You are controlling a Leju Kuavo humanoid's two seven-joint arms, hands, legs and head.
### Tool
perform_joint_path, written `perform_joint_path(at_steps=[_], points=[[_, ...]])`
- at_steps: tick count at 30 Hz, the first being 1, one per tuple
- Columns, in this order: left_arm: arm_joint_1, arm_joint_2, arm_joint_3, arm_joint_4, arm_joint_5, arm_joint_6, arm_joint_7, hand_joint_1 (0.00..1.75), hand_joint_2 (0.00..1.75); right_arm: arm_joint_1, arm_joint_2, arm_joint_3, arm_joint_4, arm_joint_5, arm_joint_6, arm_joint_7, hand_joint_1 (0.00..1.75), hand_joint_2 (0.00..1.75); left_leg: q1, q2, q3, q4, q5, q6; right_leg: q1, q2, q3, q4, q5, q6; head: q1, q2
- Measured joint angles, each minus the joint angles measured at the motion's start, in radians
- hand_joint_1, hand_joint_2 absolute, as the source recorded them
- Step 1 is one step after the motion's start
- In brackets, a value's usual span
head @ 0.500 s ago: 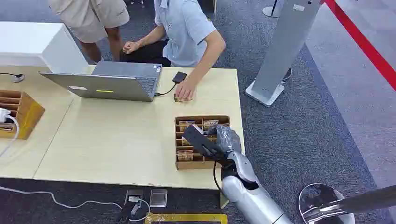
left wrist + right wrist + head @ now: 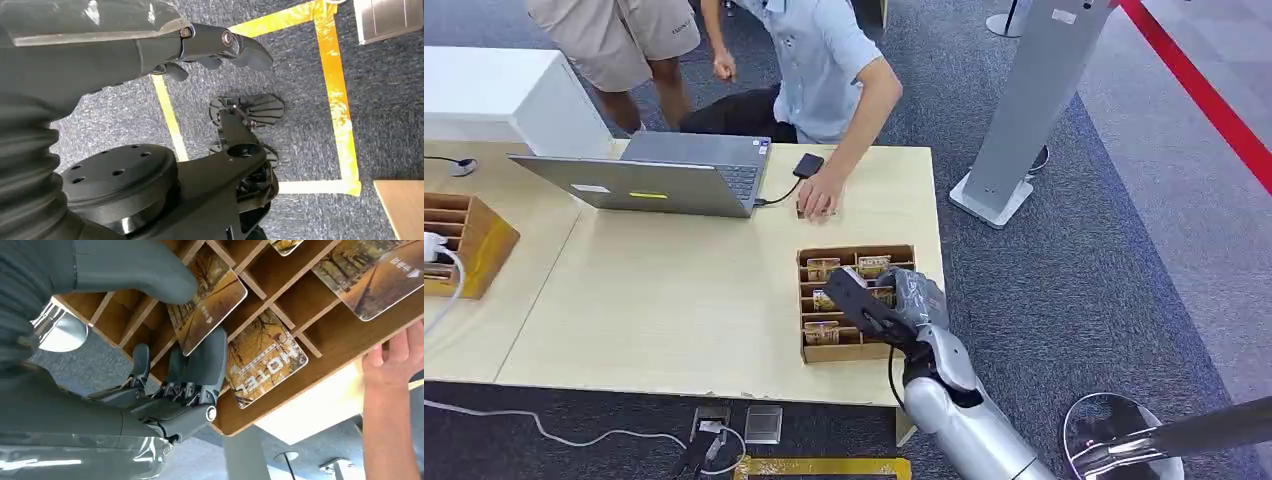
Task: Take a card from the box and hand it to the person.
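Note:
A wooden compartment box (image 2: pixel 808 352) lies near the table's front right edge, with several golden hotel cards in its slots. My right hand (image 2: pixel 880 301) reaches down into the box. In the right wrist view its thumb (image 2: pixel 150 271) and fingers (image 2: pixel 199 371) pinch one tilted card (image 2: pixel 209 304) from either side. Another card marked HOTEL (image 2: pixel 264 358) leans in the adjoining slot. My left hand (image 2: pixel 215 46) hangs beside my body above the carpet and holds nothing, its fingers loosely apart. The person (image 2: pixel 824 60) sits across the table, with one hand (image 2: pixel 820 197) resting on the tabletop beyond the box.
A grey laptop (image 2: pixel 664 175) stands open at the table's far side with a cable and a small black device (image 2: pixel 808 164). A second wooden box (image 2: pixel 479 245) sits at the left edge. A second person (image 2: pixel 624 40) stands behind. A grey stand (image 2: pixel 1014 110) rises to the right of the table.
My right hand has shifted slightly to the right and nearer within the box. The seated person has lifted their free hand higher and leaned a little.

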Motion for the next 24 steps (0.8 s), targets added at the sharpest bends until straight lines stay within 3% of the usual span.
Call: perform_joint_path(at_steps=[9,12,13,15,17,18,19,24], points=[[0.0,0.0,0.001,0.0,-0.003,0.003,-0.002,0.0,1.75,0.004,-0.003,0.001,0.0,-0.044,0.011,-0.029,1.05,1.75,0.0,0.0,0.0,0.0,0.0,0.0,0.0,0.0,0.0,0.0,0.0,0.0,0.0,0.0],[0.001,0.0,0.001,0.0,-0.003,0.005,-0.004,0.0,1.75,0.003,-0.004,0.002,0.002,-0.047,0.011,-0.034,1.15,1.75,0.0,0.0,0.0,0.0,0.0,0.0,0.0,0.0,0.0,0.0,0.0,0.0,0.0,0.0],[0.001,0.0,0.001,0.0,-0.003,0.005,-0.005,0.0,1.75,0.003,-0.004,0.003,0.003,-0.047,0.011,-0.035,1.31,1.75,0.0,0.0,0.0,0.0,0.0,0.0,0.0,0.0,0.0,0.0,0.0,0.0,0.0,0.0],[0.001,0.0,0.001,0.0,-0.003,0.006,-0.006,0.0,1.75,0.002,-0.004,0.003,0.005,-0.049,0.01,-0.037,1.31,1.75,0.0,0.0,0.0,0.0,0.0,0.0,0.0,0.0,0.0,0.0,0.0,0.0,0.0,0.0],[0.001,0.0,0.001,0.0,-0.003,0.006,-0.006,0.0,1.75,0.0,-0.004,0.004,0.005,-0.051,0.01,-0.04,1.61,1.75,0.0,0.0,0.0,0.0,0.0,0.0,0.0,0.0,0.0,0.0,0.0,0.0,0.0,0.0],[0.001,0.0,0.001,0.0,-0.003,0.006,-0.007,0.0,1.75,-0.001,-0.004,0.004,0.005,-0.052,0.01,-0.04,1.61,1.75,0.0,0.0,0.0,0.0,0.0,0.0,0.0,0.0,0.0,0.0,0.0,0.0,0.0,0.0],[0.002,0.0,0.001,0.0,-0.003,0.006,-0.007,0.0,1.75,-0.001,-0.004,0.004,0.006,-0.052,0.01,-0.043,1.75,1.75,0.0,0.0,0.0,0.0,0.0,0.0,0.0,0.0,0.0,0.0,0.0,0.0,0.0,0.0],[0.002,0.0,0.001,0.0,-0.003,0.006,-0.008,0.0,1.75,-0.006,-0.004,0.011,0.007,-0.06,0.01,-0.048,1.75,1.75,0.0,0.0,0.0,0.0,0.0,0.0,0.0,0.0,0.0,0.0,0.0,0.0,0.0,0.0]])
